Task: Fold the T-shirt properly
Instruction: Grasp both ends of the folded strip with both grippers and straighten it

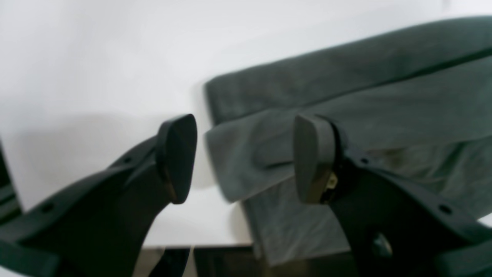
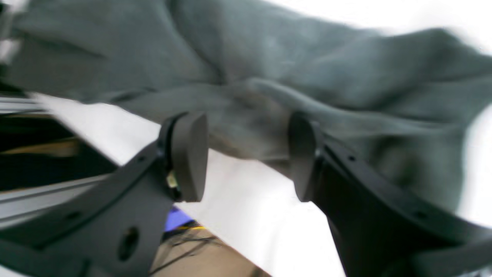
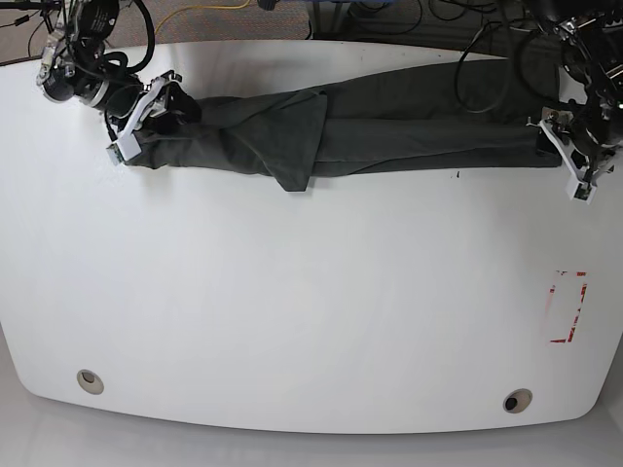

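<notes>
The T-shirt (image 3: 389, 122) shows no readable label; both end effectors, left (image 1: 246, 159) and right (image 2: 248, 156), stand spread.

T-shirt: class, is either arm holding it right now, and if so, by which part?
Neither. Both the left gripper and right gripper have open jaws at opposite ends of the T-shirt, with nothing clamped.

table (image 3: 292, 321): white, rounded corners | red marking (image 3: 568, 307): near its right edge | cables (image 3: 214, 10): on floor beyond its far edge
</notes>
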You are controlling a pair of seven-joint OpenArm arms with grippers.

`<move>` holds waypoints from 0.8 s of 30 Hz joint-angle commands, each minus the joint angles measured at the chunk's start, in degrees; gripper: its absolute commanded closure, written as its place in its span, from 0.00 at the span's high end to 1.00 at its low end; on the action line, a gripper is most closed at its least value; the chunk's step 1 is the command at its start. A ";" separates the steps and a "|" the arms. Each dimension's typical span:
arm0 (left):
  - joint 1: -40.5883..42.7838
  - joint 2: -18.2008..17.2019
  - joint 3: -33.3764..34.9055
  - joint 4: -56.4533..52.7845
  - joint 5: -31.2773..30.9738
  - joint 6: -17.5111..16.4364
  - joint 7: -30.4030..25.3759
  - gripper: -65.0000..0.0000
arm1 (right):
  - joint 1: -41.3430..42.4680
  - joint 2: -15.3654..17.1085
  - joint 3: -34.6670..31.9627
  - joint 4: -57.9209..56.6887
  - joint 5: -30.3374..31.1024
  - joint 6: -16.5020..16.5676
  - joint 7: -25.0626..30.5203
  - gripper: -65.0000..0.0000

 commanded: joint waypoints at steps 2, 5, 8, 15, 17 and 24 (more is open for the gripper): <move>2.40 -0.86 -0.23 0.77 0.25 -0.06 -6.62 0.56 | 0.42 -1.09 3.04 6.47 -3.28 0.34 1.22 0.48; 4.69 -0.86 0.91 0.77 0.25 -0.06 -10.92 0.56 | 0.77 -3.29 4.09 8.41 -9.34 0.34 1.57 0.48; 6.71 -0.86 1.44 0.77 0.16 -0.06 -15.23 0.56 | 0.86 -5.13 4.00 8.58 -15.06 0.34 4.47 0.48; 10.14 -0.86 1.26 0.68 0.07 -0.06 -25.34 0.56 | 0.51 -10.32 1.89 8.41 -27.54 0.34 13.62 0.48; 10.49 -0.77 1.26 0.68 0.07 -0.06 -27.10 0.56 | 0.51 -11.81 0.84 8.41 -31.59 0.34 16.17 0.48; 10.31 1.25 1.52 -4.68 0.16 -0.06 -28.33 0.56 | 0.86 -15.77 -2.15 5.59 -42.93 0.34 22.41 0.48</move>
